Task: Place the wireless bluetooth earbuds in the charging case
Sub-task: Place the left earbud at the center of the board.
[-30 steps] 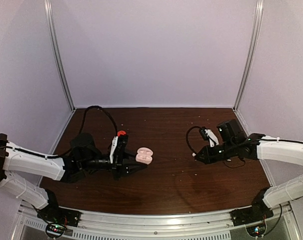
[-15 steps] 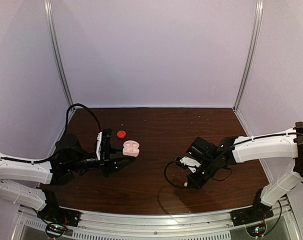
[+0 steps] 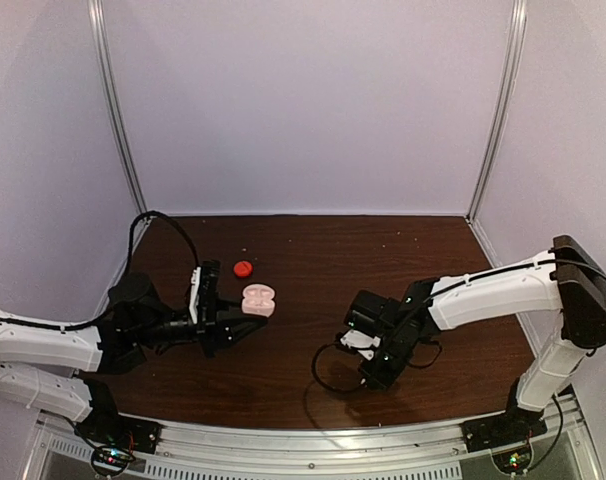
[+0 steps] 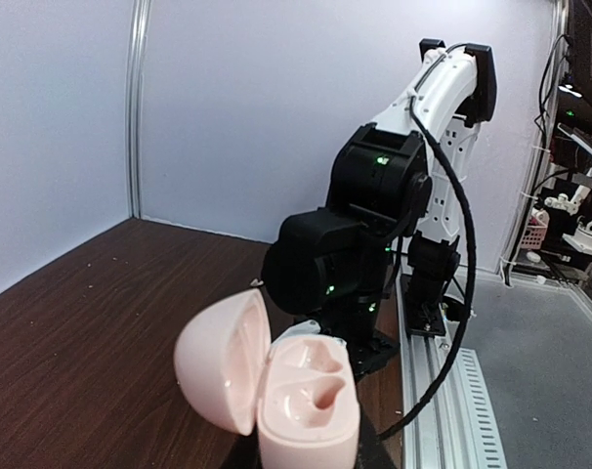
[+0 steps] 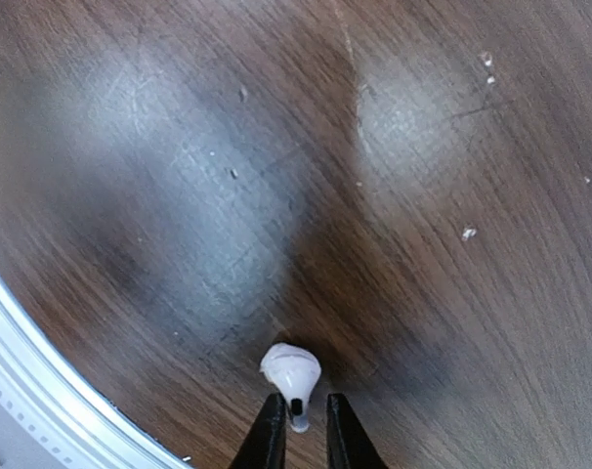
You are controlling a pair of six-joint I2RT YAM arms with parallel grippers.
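The left end effector (image 3: pixel 241 318) is clenched on the pink case (image 4: pixel 306 396) and holds it well above the tabletop (image 5: pixel 423 195), left of centre. The lid (image 4: pixel 221 363) is swung open, and both moulded wells face up and look empty. A small red object (image 3: pixel 243 268) lies on the tabletop just behind the case.

The right end effector (image 5: pixel 300 428) hangs low over the near middle of the tabletop, well apart from the case. Its two fingertips (image 5: pixel 270 430) straddle the stem of a white earbud (image 5: pixel 290 371), whose bulb points away from them. A thin gap shows beside the stem. Whether the stem is pinched or loose cannot be told, nor whether the bud rests on the wood.

The step in hand appears to be securing this earbud and carrying it to the case. To do it well, the grip on the stem should be firm and square before any lift, since a stem this thin can twist or slip out. The bud should then travel bulb-first, with the stem lined up along the well's long axis. It should come down straight onto the well rather than at a slant. The left arm should keep the case level and steady, with the lid clear of the approach. Release should come only once the bud sits in the recess.

No brand, label or writing can be read on the case, the earbud or the arms.
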